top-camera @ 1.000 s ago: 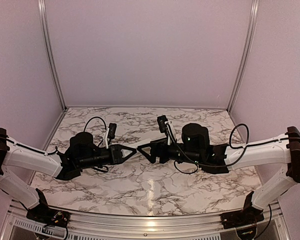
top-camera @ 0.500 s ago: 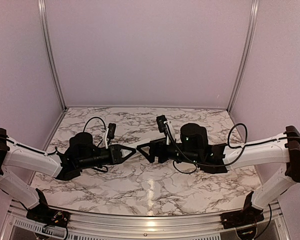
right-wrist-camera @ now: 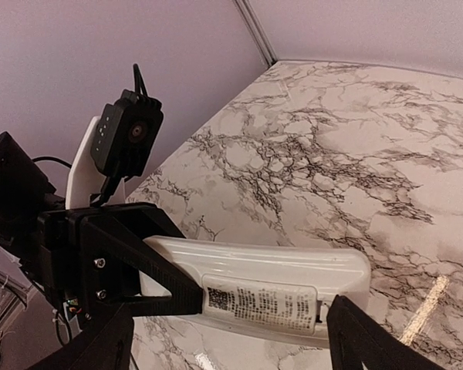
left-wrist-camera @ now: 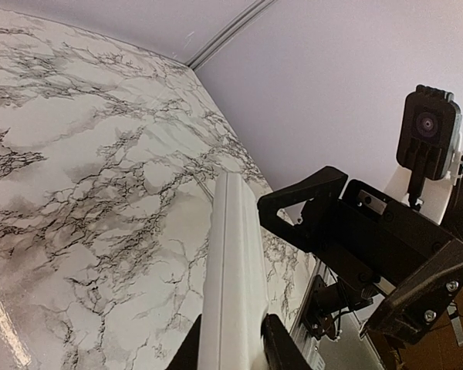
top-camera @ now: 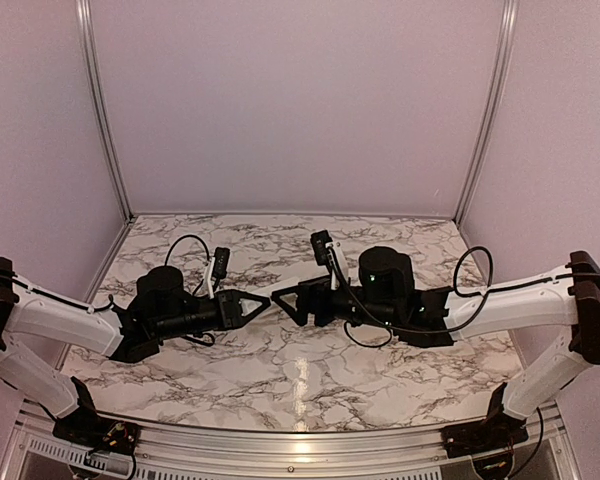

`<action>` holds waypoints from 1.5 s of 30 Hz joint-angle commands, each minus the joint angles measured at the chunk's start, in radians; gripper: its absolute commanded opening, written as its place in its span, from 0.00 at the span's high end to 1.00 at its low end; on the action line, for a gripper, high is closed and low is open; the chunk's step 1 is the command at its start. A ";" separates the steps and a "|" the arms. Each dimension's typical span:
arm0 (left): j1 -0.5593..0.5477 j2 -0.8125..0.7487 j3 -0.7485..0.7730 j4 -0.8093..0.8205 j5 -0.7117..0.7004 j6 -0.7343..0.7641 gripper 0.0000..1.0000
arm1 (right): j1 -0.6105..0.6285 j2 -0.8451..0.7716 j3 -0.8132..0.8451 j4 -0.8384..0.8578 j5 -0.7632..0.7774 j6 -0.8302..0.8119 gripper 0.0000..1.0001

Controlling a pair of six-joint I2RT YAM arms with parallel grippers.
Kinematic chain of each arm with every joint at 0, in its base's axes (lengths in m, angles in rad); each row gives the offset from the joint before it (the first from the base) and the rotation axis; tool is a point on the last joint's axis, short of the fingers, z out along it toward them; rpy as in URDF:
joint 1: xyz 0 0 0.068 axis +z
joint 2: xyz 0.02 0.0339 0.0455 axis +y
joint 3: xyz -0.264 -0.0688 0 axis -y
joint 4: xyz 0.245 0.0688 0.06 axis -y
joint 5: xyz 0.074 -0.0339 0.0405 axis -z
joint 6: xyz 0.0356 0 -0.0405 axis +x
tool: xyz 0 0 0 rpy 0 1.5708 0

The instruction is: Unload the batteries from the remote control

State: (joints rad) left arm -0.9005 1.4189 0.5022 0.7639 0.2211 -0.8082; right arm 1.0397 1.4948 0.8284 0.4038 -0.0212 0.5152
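My left gripper (top-camera: 256, 303) is shut on one end of the remote control (right-wrist-camera: 262, 289), a slim white bar held above the marble table. In the left wrist view the remote control (left-wrist-camera: 233, 262) runs edge-on away from the left gripper (left-wrist-camera: 233, 351). My right gripper (right-wrist-camera: 231, 338) is open, its fingers (right-wrist-camera: 366, 335) standing either side of the remote's free end without closing on it. The remote's back faces the right wrist camera, with a printed label (right-wrist-camera: 266, 302) on a closed cover. The batteries are hidden. In the top view the right gripper (top-camera: 286, 297) meets the left one tip to tip.
The marble table (top-camera: 300, 360) lies under both arms. Pale walls and aluminium corner posts (top-camera: 100, 110) close in the back and sides. The right gripper's black fingers (left-wrist-camera: 301, 196) and its wrist camera (left-wrist-camera: 427, 127) stand close to the remote's far end.
The right arm has edged slightly left, closer to the left gripper and the remote. The left arm has held still with the remote in it.
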 commanded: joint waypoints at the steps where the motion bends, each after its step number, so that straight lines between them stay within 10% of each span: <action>1: -0.009 -0.044 0.000 0.111 0.065 0.005 1.00 | 0.003 0.025 0.017 -0.006 -0.025 0.009 0.15; 45: -0.012 -0.066 -0.011 0.183 0.149 0.052 1.00 | -0.028 -0.036 -0.091 0.140 -0.264 0.068 0.13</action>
State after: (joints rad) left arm -0.8936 1.3922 0.4747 0.7918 0.2710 -0.7959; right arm 1.0149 1.4651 0.7635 0.5110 -0.1837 0.5518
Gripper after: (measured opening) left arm 0.219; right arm 0.874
